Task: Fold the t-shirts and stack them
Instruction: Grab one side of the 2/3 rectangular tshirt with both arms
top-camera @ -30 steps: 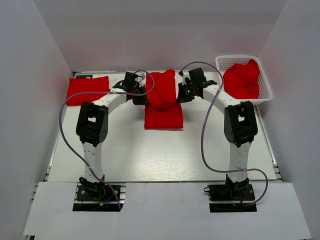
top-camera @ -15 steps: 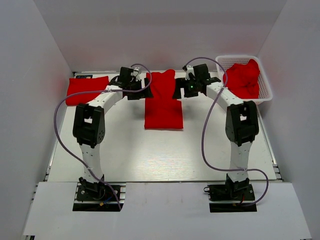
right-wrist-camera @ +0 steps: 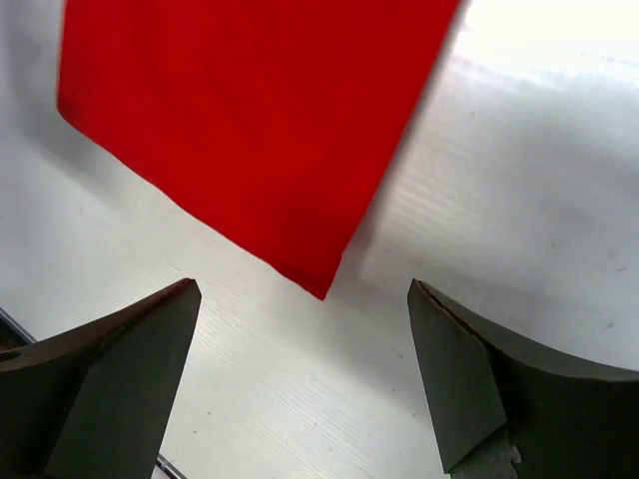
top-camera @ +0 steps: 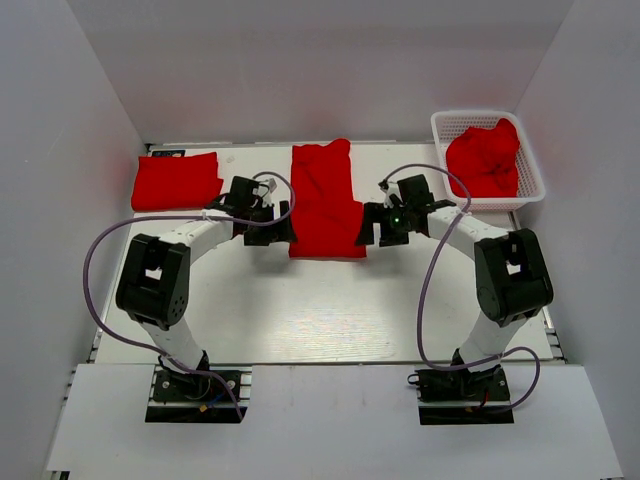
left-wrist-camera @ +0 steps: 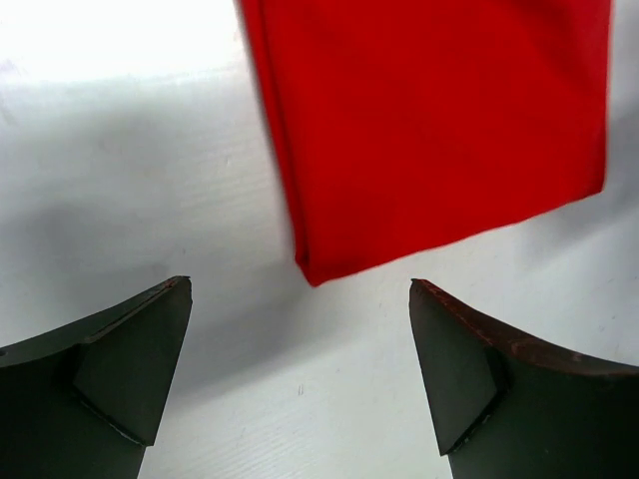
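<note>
A white surface (top-camera: 320,310), faintly scuffed, sits inside a plain enclosure with a pale grey back wall (top-camera: 320,70), a left wall (top-camera: 60,220) and a right wall (top-camera: 595,200), both slanting outward. A white board (top-camera: 330,410) covers the near edge. The light is bright and even, and the shadows are soft.

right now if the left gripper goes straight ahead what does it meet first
Probably the near corner of the middle t-shirt, straight ahead of the open left gripper; its height is unclear.
</note>
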Robot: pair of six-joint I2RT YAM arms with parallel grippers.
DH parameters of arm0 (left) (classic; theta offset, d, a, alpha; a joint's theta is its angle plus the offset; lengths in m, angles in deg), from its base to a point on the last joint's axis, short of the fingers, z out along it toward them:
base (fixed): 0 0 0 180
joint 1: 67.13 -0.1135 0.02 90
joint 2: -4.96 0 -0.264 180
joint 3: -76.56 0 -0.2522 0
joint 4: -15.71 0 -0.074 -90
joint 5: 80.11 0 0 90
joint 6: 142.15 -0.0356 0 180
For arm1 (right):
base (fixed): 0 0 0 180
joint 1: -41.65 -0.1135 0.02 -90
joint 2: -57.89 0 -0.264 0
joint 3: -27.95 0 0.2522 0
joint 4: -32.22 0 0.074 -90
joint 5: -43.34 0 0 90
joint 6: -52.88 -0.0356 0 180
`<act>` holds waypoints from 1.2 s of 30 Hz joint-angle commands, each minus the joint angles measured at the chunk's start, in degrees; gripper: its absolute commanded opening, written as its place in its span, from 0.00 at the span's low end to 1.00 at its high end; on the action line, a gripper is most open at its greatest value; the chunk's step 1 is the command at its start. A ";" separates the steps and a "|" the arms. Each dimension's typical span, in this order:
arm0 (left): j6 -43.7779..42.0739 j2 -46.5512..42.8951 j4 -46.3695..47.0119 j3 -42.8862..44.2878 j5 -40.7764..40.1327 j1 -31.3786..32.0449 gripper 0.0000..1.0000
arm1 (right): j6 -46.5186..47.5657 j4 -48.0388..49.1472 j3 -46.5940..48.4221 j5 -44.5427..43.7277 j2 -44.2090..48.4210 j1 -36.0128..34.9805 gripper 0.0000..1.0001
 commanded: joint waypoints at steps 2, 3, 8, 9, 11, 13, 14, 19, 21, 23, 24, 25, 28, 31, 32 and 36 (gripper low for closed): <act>0.53 -2.58 3.89 -2.19 2.24 0.30 1.00 | -2.70 5.33 -2.63 3.13 0.94 -0.53 0.90; 1.05 -1.98 4.59 -2.20 2.24 0.30 0.96 | -2.70 5.59 -2.55 3.14 0.67 -0.79 0.90; 1.58 -0.04 6.36 -2.72 3.99 0.83 0.85 | -2.34 5.77 -0.62 2.52 -3.18 -1.67 0.87; 1.58 0.83 6.97 -2.72 3.99 0.83 0.83 | -2.52 5.77 -0.53 2.44 -3.63 -1.76 0.84; 1.58 2.24 6.97 -2.72 4.61 1.36 0.77 | -2.96 5.60 0.17 1.64 -4.77 -1.85 0.83; 1.58 2.86 6.97 -2.72 4.61 1.36 0.73 | -3.49 5.60 -0.26 0.94 -5.48 -1.76 0.81; 1.58 2.86 6.97 -2.72 4.61 1.36 0.73 | -3.40 5.94 -0.61 0.68 -5.74 -2.02 0.81; 1.58 4.09 7.50 -3.87 5.22 1.89 0.57 | -3.14 6.65 -0.70 0.85 -6.89 -2.03 0.64; 1.58 4.62 8.02 -3.87 5.75 2.50 0.56 | -3.14 6.91 -0.61 2.52 -7.85 -2.11 0.62; 1.58 5.67 8.03 -3.87 5.75 3.03 0.50 | -2.87 6.74 -0.53 2.96 -8.12 -2.20 0.60; 1.58 5.68 7.33 -3.87 5.75 3.55 0.47 | -2.61 6.04 -0.44 3.14 -8.03 -2.29 0.60; 1.58 5.68 6.63 -4.39 5.75 3.55 0.45 | -2.43 6.21 -0.61 3.40 -7.94 -2.29 0.60; 1.58 5.68 7.15 -6.58 5.22 4.08 0.37 | -2.08 5.77 -1.23 4.28 -7.33 -2.73 0.55; 2.11 4.45 8.64 -8.00 5.22 4.08 0.23 | -2.17 6.74 -1.93 4.46 -7.15 -2.91 0.25; 2.11 4.45 8.64 -8.00 5.22 4.60 0.12 | -2.17 7.09 -2.02 4.28 -7.33 -3.08 0.18; 2.11 3.74 9.88 -8.00 6.27 4.61 0.00 | -2.08 7.27 -1.41 4.28 -6.28 -2.73 0.00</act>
